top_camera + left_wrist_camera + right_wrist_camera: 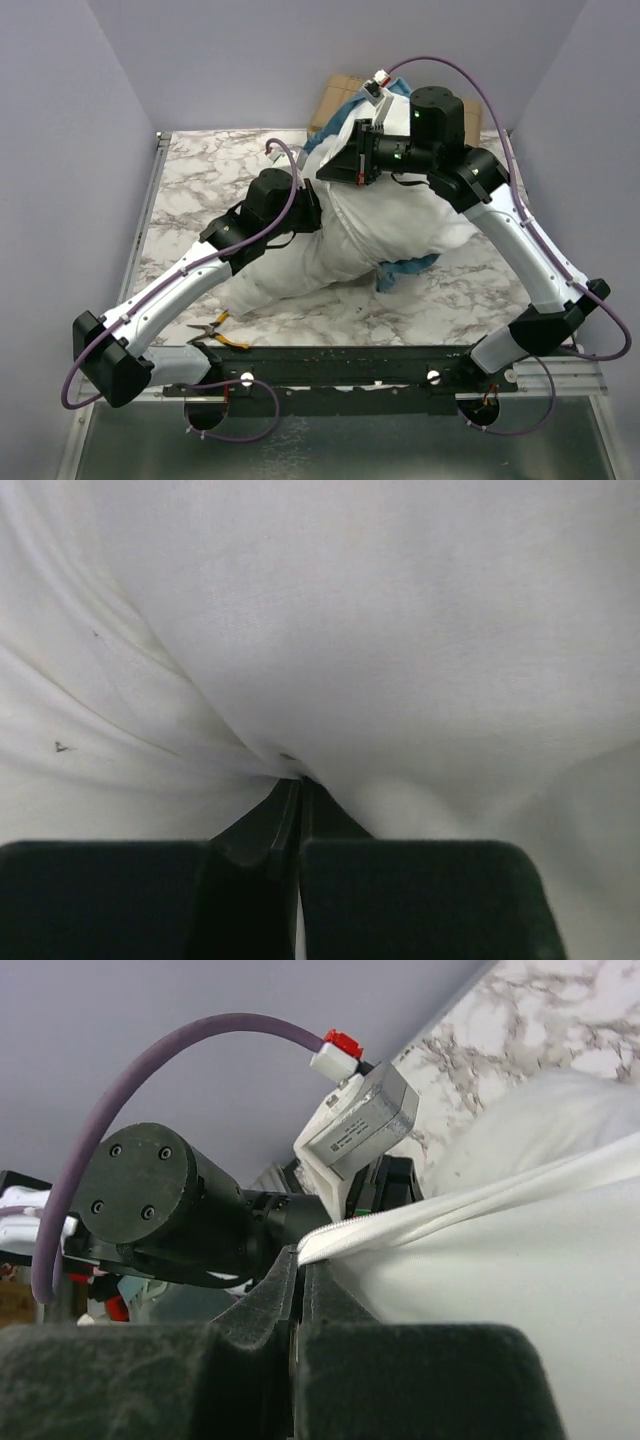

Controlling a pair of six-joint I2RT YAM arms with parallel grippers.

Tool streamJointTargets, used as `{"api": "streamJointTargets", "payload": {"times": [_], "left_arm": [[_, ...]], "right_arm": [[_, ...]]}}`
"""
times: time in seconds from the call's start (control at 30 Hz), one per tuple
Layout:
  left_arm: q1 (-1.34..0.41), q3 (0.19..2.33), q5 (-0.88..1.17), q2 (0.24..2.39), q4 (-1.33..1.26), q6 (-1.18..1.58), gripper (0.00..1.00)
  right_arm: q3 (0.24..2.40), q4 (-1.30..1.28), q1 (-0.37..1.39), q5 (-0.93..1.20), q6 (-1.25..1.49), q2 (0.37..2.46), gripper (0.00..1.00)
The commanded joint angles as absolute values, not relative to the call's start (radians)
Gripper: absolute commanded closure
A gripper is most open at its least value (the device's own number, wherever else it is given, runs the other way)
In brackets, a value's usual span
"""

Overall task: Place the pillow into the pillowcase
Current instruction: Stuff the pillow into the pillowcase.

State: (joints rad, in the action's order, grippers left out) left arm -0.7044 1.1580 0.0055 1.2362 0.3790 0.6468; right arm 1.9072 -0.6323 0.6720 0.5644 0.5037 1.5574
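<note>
The left arm [190, 285] is reaching from its base at the near left edge diagonally toward the middle of the counter [200, 190], elbow low and wrist tipping down onto the pillow [340, 250]. The left tool [300, 790] is pinching fully closed on a fold of the pillow's white cloth, with creases running out from the fingertips. The right arm [530, 250] is rising from the near right, bending at a high elbow and pointing its wrist leftward over the far end of the white heap. The right tool [298, 1260] is clamping shut on a thin, taut hemmed edge of white cloth. This looks like the white inner side of the pillowcase [408, 270], though that is not certain. The pillow is lying plump across the counter's middle, between the two arms. The pillowcase's blue fabric is showing from under it on the right and at its far end. Yellow-handled pliers [222, 335] are lying on the counter near the left arm's base, and a cardboard piece [340, 95] is sitting beyond the far edge.
</note>
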Motion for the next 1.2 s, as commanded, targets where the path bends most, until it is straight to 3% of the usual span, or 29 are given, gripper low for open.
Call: {"api": "streamJointTargets", "payload": {"times": [0.0, 0.27, 0.4, 0.47, 0.5, 0.6, 0.63, 0.7, 0.9, 1.17], "left_arm": [[-0.738, 1.21, -0.02, 1.224, 0.182, 0.659, 1.0], [-0.737, 1.24, -0.349, 1.187, 0.559, 0.563, 1.0], [-0.736, 1.167, -0.288, 1.195, 0.55, 0.543, 1.0], [-0.737, 1.15, -0.238, 1.217, 0.542, 0.536, 1.0], [-0.737, 1.148, -0.229, 1.225, 0.548, 0.535, 1.0], [-0.736, 1.166, -0.265, 1.235, 0.606, 0.542, 0.46], [-0.736, 1.182, -0.283, 1.237, 0.637, 0.538, 0.33], [-0.733, 1.218, -0.304, 1.24, 0.702, 0.521, 0.2], [-0.721, 1.321, -0.196, 1.265, 0.931, 0.437, 0.15], [-0.66, 1.233, -0.098, 1.267, 1.126, 0.442, 0.15]], "right_arm": [[1.863, -0.467, 0.689, 0.666, 0.538, 1.514, 1.0], [1.641, -0.715, 0.689, 0.471, 0.513, 1.601, 1.0], [1.627, -0.828, 0.69, 0.416, 0.47, 1.679, 1.0], [1.629, -0.84, 0.689, 0.346, 0.445, 1.67, 0.94], [1.642, -0.853, 0.688, 0.309, 0.43, 1.66, 0.81], [1.711, -0.929, 0.689, 0.195, 0.379, 1.632, 0.45], [1.732, -0.957, 0.689, 0.165, 0.364, 1.622, 0.37], [1.762, -1.014, 0.688, 0.13, 0.343, 1.602, 0.26], [1.754, -1.141, 0.69, 0.228, 0.345, 1.565, 0.2], [1.611, -1.034, 0.713, 0.544, 0.476, 1.573, 0.34]]}}
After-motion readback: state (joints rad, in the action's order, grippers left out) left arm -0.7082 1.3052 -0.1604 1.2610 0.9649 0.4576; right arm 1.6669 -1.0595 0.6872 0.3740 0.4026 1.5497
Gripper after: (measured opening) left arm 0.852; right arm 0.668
